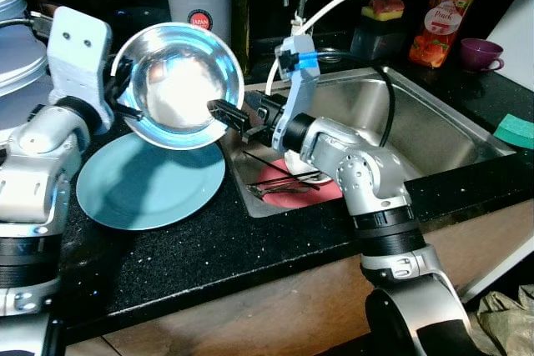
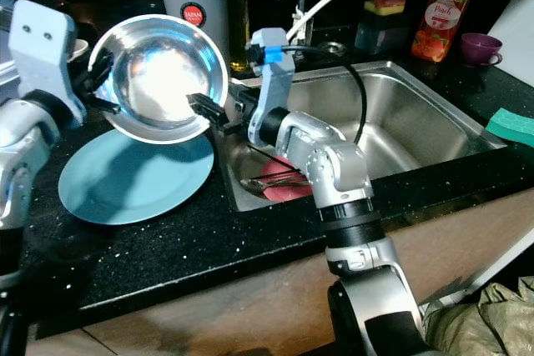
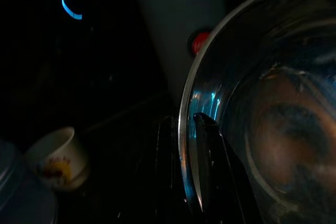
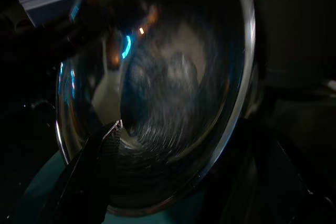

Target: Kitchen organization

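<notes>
A dark speckled counter [image 1: 209,248] is seen with a steel sink [image 1: 434,122] set toward its right end. A steel bowl [image 1: 178,85] is held tipped on edge above a blue plate [image 1: 150,185] lying near the sink's left rim. The left gripper [image 1: 125,93] is clamped on the bowl's left rim, the right gripper [image 1: 229,114] open around its right rim, so the bowl is spanned between both arms.

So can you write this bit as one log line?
bowl tilted over plate | left gripper on rim | right gripper open around rim
</notes>
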You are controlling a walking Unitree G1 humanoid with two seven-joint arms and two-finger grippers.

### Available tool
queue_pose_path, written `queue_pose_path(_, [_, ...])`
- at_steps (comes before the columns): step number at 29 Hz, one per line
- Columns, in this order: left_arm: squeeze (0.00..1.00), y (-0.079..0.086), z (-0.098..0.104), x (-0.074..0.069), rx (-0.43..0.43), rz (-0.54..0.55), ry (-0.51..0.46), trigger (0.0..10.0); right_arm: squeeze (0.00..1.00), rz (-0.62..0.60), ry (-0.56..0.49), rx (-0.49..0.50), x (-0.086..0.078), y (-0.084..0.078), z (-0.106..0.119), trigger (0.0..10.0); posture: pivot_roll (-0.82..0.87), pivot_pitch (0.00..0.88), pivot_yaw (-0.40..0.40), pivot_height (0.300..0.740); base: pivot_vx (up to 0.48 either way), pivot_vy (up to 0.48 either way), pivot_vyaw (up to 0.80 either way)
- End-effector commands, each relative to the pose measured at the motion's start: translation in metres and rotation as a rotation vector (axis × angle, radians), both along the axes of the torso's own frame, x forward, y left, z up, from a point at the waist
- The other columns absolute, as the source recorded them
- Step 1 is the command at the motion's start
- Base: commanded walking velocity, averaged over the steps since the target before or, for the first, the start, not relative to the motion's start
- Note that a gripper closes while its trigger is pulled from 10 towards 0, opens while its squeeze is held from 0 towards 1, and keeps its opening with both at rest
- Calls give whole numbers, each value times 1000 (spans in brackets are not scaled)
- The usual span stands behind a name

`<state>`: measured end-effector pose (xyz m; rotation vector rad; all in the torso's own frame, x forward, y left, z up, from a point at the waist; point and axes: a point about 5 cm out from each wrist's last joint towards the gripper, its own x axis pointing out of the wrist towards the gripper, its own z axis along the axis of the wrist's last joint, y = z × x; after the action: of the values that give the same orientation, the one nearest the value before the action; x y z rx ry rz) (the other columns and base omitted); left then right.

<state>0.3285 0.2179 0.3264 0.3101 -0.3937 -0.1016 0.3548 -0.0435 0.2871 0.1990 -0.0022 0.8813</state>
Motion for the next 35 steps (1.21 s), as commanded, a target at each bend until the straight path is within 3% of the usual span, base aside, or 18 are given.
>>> queue_pose_path(1, [0, -9, 12, -4, 18, -36, -78, 0, 0, 12, 12, -19, -3, 4, -4, 10000, 62, 69, -19, 740, 0, 0, 0])
queue_pose_path(6, [0, -15, 19, -8, 34, -78, -170, 0, 0, -10, 40, -33, -2, 4, -7, 10000, 57, 75, -22, 740, 0, 0, 0])
queue_pose_path(23, [0, -14, 10, -5, 108, -78, -152, 0, 0, -238, 43, 63, 20, -20, 7, 10000, 62, 75, -20, 740, 0, 0, 0])
queue_pose_path(35, [0, -12, 8, -4, 132, -79, -155, 0, 0, -274, 7, 71, 24, -24, 13, 10000, 59, 73, -19, 740, 0, 0, 0])
